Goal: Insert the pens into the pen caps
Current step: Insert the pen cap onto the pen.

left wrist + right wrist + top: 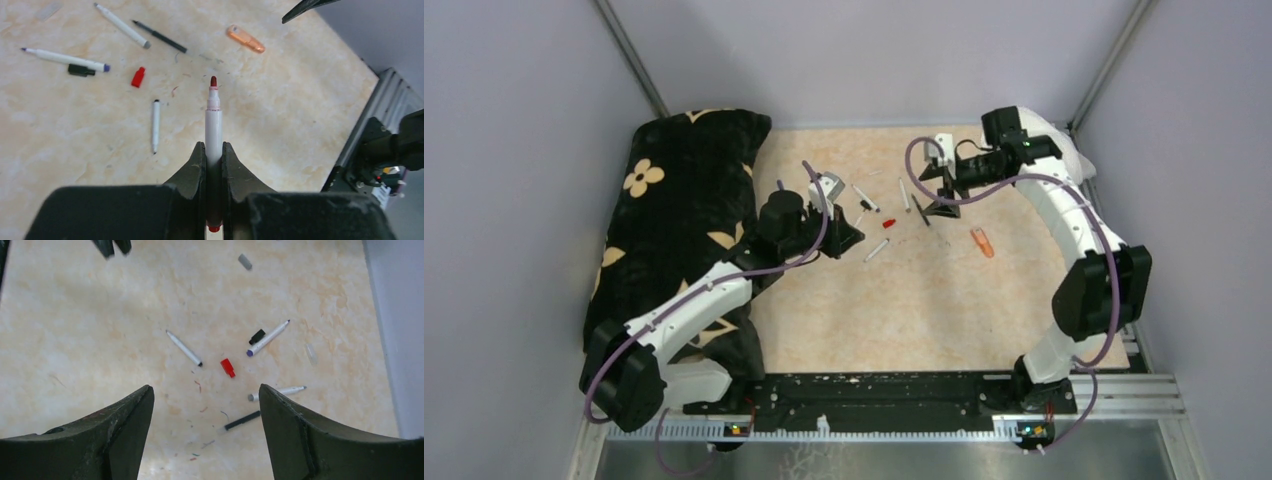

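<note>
The left gripper [213, 152] pinched a red-tipped pen [213, 117], the right gripper [206, 395] hung spread near the red cap [228, 367], and any barrel print was too small to read.

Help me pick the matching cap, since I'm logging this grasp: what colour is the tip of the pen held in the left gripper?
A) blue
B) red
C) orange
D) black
B: in the left wrist view, the pen clamped in the left gripper has a dark red tip pointing away from the jaws.
</note>
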`<state>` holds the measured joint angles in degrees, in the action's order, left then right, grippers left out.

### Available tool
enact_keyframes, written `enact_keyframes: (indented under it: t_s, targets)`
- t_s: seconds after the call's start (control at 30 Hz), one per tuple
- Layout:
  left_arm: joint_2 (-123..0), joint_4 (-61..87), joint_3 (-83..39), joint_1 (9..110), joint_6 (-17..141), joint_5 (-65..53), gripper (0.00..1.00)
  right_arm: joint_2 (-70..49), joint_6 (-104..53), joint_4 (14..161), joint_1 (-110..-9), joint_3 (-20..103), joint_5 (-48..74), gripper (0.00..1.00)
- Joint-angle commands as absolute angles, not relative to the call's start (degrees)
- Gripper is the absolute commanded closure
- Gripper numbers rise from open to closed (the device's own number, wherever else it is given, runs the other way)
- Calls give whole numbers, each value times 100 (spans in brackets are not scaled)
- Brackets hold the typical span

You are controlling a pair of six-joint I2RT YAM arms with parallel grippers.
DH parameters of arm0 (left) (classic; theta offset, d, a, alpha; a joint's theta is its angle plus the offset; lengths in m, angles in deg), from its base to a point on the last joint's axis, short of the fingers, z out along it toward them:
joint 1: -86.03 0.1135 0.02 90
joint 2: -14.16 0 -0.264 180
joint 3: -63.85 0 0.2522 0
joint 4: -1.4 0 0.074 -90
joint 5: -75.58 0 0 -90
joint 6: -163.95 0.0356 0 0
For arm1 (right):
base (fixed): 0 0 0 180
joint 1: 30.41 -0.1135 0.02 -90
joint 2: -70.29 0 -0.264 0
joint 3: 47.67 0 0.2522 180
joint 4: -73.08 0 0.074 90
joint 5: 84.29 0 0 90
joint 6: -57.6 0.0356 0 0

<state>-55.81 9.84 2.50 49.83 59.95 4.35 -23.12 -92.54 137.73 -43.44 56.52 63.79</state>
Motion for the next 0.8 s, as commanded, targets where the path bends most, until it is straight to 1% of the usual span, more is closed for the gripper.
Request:
enact_keyframes:
  t_s: [0.0, 0.2, 0.33, 0.4, 0.5, 0.77]
  targets:
    - [-5396, 1866, 431, 5028, 6566, -246, 100, -2721, -12132, 14753, -4581, 5813, 5569, 26]
    - [-5169, 1876, 707, 5061, 6554, -503, 100, -3574, -12627, 14959, -4846, 6329, 4971, 33]
    - [-5078, 1951, 794, 5101, 6553, -695, 100, -4299, -12833, 15325, -5086, 6970, 4605, 38]
    - [-5051, 2044, 806, 5101, 6531, -856, 100, -4651, -12770, 15436, -5165, 7291, 4512, 40]
    - [-4906, 2149, 860, 5111, 6480, -1164, 100, -5018, -12390, 15200, -5268, 7589, 4392, 43]
    - [-4457, 2045, 1170, 5197, 6350, -1694, 100, -5621, -12207, 14958, -5512, 7812, 3946, 45]
